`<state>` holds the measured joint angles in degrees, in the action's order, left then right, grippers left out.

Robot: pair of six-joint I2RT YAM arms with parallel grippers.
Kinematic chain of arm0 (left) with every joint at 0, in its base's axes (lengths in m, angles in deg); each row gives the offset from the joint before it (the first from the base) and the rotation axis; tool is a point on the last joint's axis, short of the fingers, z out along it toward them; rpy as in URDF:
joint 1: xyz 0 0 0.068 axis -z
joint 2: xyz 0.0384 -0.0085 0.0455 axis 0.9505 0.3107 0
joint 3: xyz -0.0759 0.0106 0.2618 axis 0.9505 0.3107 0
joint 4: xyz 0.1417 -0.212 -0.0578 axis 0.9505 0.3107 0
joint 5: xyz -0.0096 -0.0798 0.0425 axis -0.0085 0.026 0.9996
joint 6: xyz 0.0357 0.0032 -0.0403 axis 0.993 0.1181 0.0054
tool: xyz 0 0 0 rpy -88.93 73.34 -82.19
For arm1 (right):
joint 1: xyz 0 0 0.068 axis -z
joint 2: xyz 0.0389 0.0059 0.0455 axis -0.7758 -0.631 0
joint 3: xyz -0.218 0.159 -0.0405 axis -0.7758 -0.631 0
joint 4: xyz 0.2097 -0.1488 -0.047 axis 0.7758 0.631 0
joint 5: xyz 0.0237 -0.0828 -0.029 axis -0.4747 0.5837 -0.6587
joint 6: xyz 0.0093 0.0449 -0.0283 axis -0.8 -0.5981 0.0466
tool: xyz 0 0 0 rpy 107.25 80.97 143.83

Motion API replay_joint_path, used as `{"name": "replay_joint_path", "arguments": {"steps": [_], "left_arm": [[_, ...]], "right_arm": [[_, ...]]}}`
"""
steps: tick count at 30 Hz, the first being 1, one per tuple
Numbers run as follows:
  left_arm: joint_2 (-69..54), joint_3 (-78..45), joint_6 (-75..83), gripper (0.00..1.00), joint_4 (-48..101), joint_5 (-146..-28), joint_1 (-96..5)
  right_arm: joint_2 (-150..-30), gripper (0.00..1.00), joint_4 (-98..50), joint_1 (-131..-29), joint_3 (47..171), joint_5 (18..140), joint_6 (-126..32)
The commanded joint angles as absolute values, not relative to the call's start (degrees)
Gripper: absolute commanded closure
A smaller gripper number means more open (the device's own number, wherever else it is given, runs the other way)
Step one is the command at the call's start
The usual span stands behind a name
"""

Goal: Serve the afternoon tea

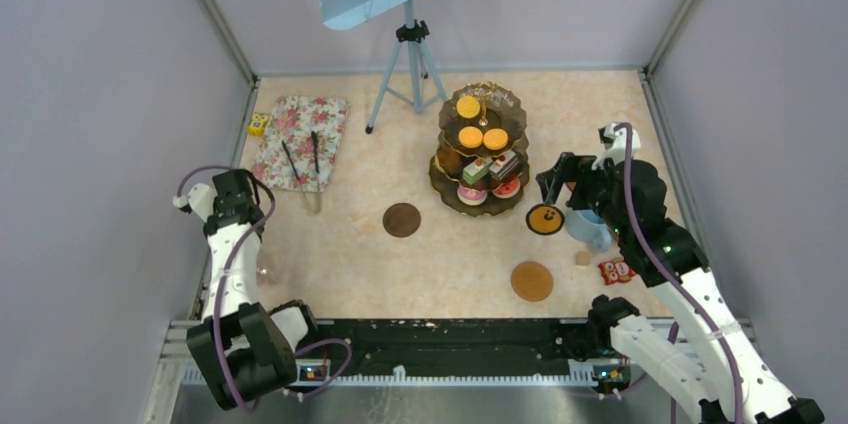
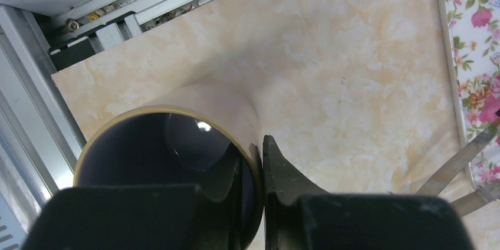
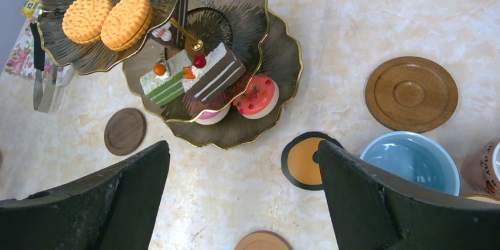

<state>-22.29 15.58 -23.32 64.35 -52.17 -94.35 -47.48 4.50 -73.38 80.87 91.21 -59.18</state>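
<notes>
My left gripper (image 2: 255,150) is shut on the wall of a pale, gold-rimmed mug (image 2: 177,144), one finger inside it and one outside. From above, that gripper (image 1: 235,206) is at the table's left edge and hides the mug. The dark three-tier stand (image 1: 480,149) holds orange biscuits (image 3: 106,20) and small cakes (image 3: 191,73). Right of it my right gripper (image 1: 556,194) hangs open over the table (image 3: 242,150). Beside it lie an orange, black-rimmed coaster (image 3: 301,161) and a light blue mug (image 3: 410,161). Another mug (image 3: 486,167) shows at the right edge.
Further coasters lie about: a dark brown one (image 1: 402,219), a light brown one (image 1: 531,281) and a wooden one (image 3: 411,93). Black tongs (image 1: 300,159) rest on the floral mat (image 1: 320,114) at back left. A tripod (image 1: 405,64) stands behind the stand. A red packet (image 1: 617,271) lies front right.
</notes>
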Motion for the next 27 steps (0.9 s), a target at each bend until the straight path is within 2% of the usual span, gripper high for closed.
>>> {"name": "replay_joint_path", "arguments": {"steps": [1,6,10,13,20,23,27], "left_arm": [[-25.05,12.18,-21.76,1.00,64.22,-50.91,-94.59],[-29.31,1.68,-15.12,1.00,64.47,-57.18,-93.85],[-32.91,-2.83,0.65,1.00,57.00,-76.10,-90.36],[-30.14,-6.62,8.06,1.00,57.89,-84.52,-81.09],[-21.94,-7.18,23.26,1.00,59.39,-89.97,-53.09],[-17.35,-5.82,25.39,1.00,58.55,-89.10,-46.66],[-10.91,-6.22,25.90,1.00,58.01,-88.54,-43.06]], "right_arm": [[-46.95,0.06,4.03,-74.01,82.95,92.05,-58.26],[-47.60,0.06,3.63,-74.08,83.33,91.91,-58.06],[-48.43,0.06,3.00,-74.05,83.22,91.83,-58.73],[-48.40,0.06,2.47,-74.00,82.72,91.89,-59.68],[-48.39,0.07,2.24,-74.01,82.21,92.30,-61.20],[-48.00,0.07,2.79,-74.08,82.29,93.03,-61.78],[-47.21,0.07,3.52,-74.02,82.38,93.60,-62.56]]}}
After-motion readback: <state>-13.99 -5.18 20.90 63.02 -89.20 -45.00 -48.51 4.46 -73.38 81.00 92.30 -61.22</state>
